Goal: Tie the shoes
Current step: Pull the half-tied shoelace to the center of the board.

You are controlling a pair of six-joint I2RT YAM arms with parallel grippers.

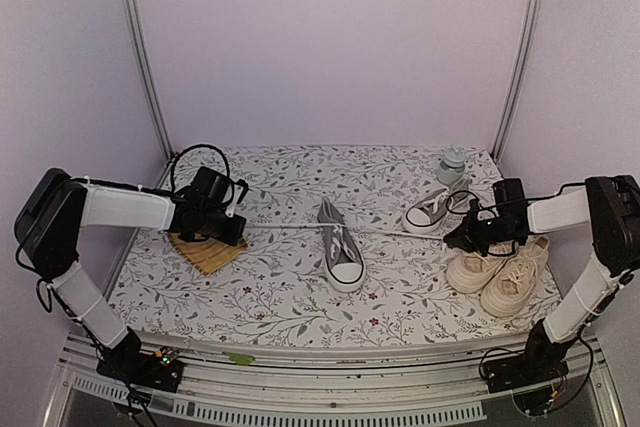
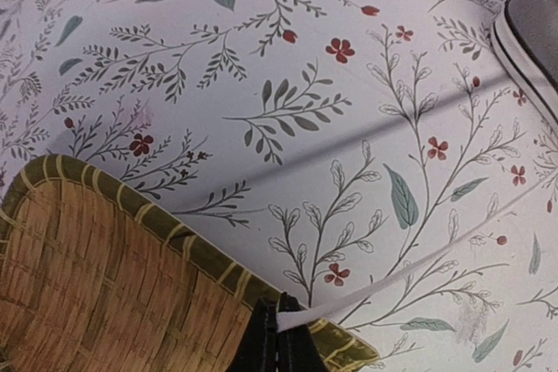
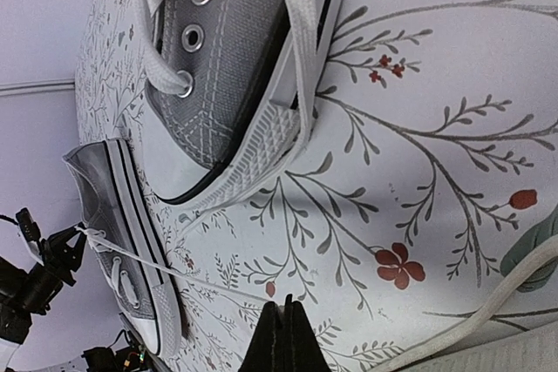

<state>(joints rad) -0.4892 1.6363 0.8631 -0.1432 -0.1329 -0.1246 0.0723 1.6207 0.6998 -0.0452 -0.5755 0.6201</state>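
A grey sneaker (image 1: 340,247) lies mid-table, its white lace (image 1: 280,226) pulled taut to both sides. My left gripper (image 1: 228,219) is shut on one lace end (image 2: 366,292) above a woven mat; its jaws (image 2: 283,324) pinch the lace. My right gripper (image 1: 462,239) is shut, and the other thin lace end (image 3: 174,272) runs from that shoe (image 3: 122,241) to its closed tips (image 3: 288,315). The second grey sneaker (image 1: 435,209) lies untied beside the right gripper, close in the right wrist view (image 3: 227,67). The cream pair (image 1: 500,272) sits at the front right.
A woven bamboo mat (image 1: 205,250) with a green rim (image 2: 131,206) lies under the left gripper. A small pale-green bottle (image 1: 452,162) stands at the back right. A cream lace (image 3: 488,311) lies just right of the right gripper. Metal frame posts and walls enclose the table.
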